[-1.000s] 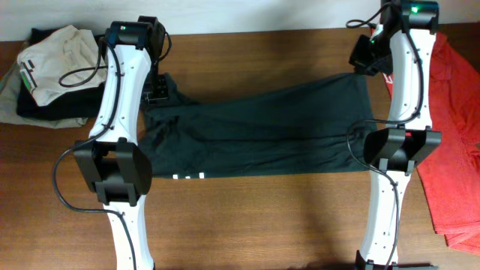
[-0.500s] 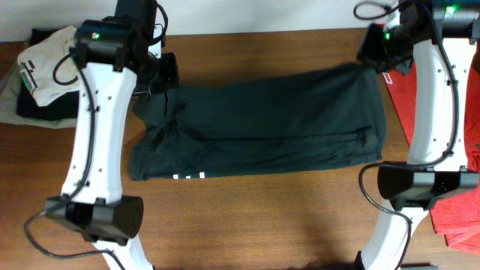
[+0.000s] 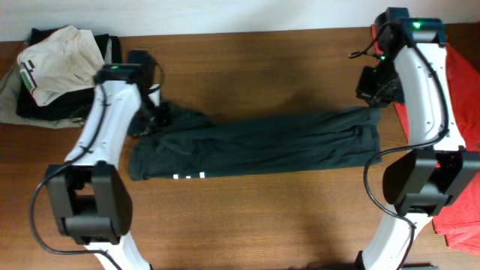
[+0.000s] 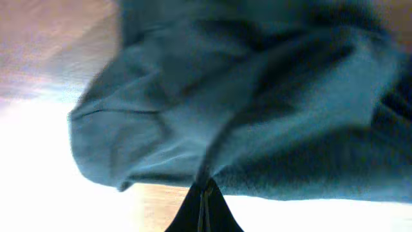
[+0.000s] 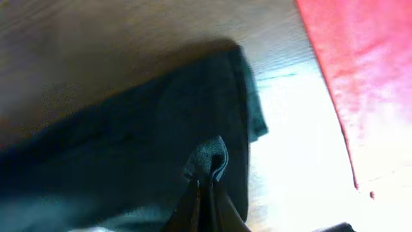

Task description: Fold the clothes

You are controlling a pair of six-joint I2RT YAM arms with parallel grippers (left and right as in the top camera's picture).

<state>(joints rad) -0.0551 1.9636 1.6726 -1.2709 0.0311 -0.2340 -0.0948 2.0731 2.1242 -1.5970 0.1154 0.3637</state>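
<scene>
Tightly pinched at both ends

A dark T-shirt (image 3: 255,146) lies as a long, rumpled band across the middle of the wooden table (image 3: 262,60), running from one arm to the other. The left gripper (image 3: 163,114) is clamped on the bunched cloth at the band's far left corner. Its wrist camera, blurred, shows the two fingers (image 4: 192,219) pressed together with a fold of blue-grey fabric rising from between them. The right gripper (image 3: 373,107) is closed on the far right corner. Its own camera shows a small tuft of the shirt nipped between the tips, with the rest of the garment spread on the wood to the left. Small white marks (image 3: 187,177) show along the shirt's near edge, toward the left, but they are too small to read as letters. A red T-shirt (image 3: 469,120) lies at the table's right edge, just beside the right arm and apart from the dark one. At the far left corner a white folded garment (image 3: 56,52) sits on darker clothing (image 3: 45,111), with a green-black stripe (image 3: 28,73) on its side.
</scene>
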